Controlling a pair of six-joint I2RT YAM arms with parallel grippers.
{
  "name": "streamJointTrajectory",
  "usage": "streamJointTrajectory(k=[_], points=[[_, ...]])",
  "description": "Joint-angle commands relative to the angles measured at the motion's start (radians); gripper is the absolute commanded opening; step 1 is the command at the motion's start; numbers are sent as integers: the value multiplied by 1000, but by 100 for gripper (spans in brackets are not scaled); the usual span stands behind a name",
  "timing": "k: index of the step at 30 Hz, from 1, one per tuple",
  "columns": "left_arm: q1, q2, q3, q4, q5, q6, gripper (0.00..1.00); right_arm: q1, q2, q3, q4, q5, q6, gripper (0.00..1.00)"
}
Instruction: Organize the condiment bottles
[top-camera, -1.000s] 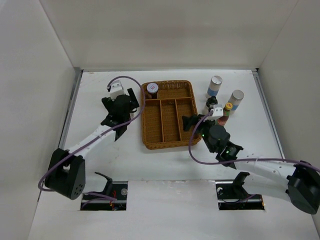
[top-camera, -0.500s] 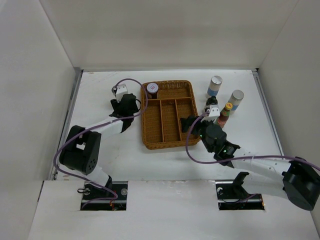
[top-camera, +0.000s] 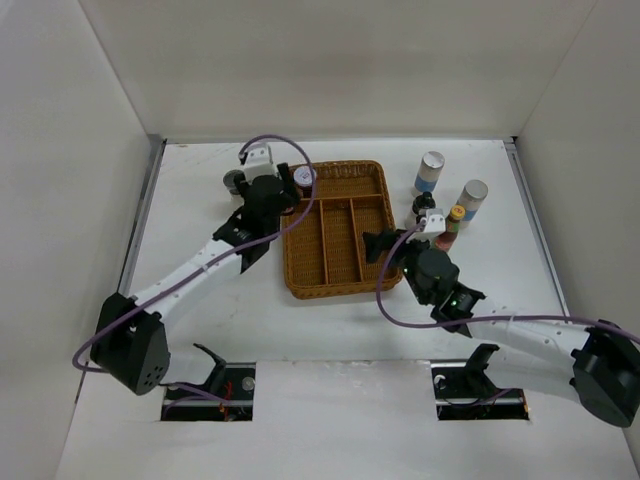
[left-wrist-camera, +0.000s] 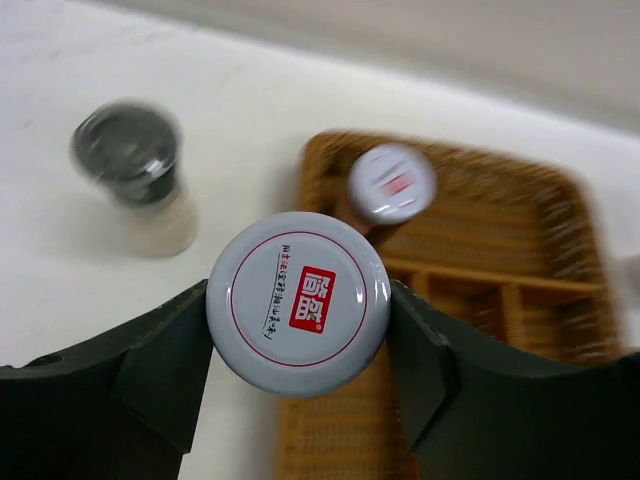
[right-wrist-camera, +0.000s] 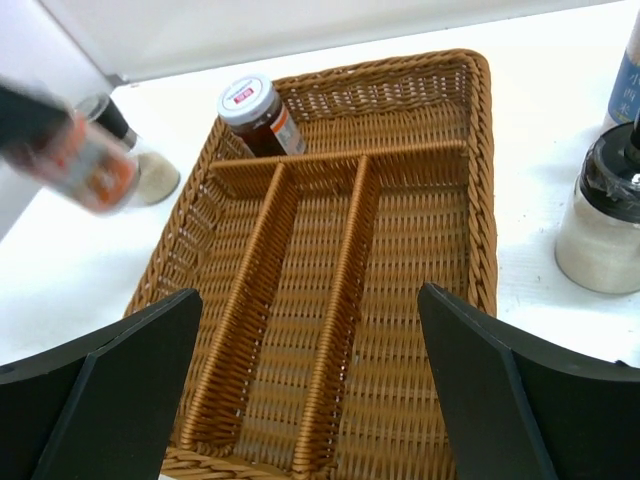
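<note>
So the left claw (top-camera: 268, 190) is pinching a red-logo jar (left-wrist-camera: 297, 302) by its sides, fingers pressed on either flank of the lid. The lid faces straight at the wrist cam, so I'd say the jar's long axis runs along the claw and it's hanging tipped well over. It sits just off the far-left corner of the wicker tray (top-camera: 335, 292), right by the rim. The far cross compartment already has a second red-logo jar (left-wrist-camera: 391, 183) tucked into its left end. My read is that the whole next move comes down to a short shift toward the tray's right side and then down next to that one, and the left arm is obviously the one placed for it. A grey-lidded jar (left-wrist-camera: 130, 170) stands on the surface (top-camera: 320, 330) just left of that same tray corner. The right claw (right-wrist-camera: 310, 400) is spread wide with nothing in it, hovering over the tray's near-right part. The black-capped white bottle (right-wrist-camera: 610, 220), the yellow-capped sauce bottle (top-camera: 455, 218) and two blue-labelled shakers (top-camera: 431, 170) all wait off the tray's right side.
</note>
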Motion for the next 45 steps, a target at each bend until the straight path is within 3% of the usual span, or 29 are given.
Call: streamJointTrajectory(k=[1,14,18,24,28,34,39,42,45], points=[[-61,6,183,128,-2,17,31,-21,-26,-5,50,2,27,95],[-107,624,769,99,83,61,31,-49,-29,-18,51,0,51,96],[-98,721,826,85,75,75,31,-54,-44,-25,51,0,51,96],[-89,787,789,102,55,75,32,-69,-59,-35,51,2,63,96],[-89,818,761,144,45,72,43,-69,-59,-38,59,2,70,96],[-90,786,712,180,32,75,80,-72,-99,-45,56,-3,70,99],[-104,708,698,182,49,77,92,-77,-156,-49,41,0,67,100],[-129,634,694,183,66,77,93,-74,-240,-45,2,6,71,88],[-161,545,677,202,97,77,93,-78,-344,9,-106,13,56,53]])
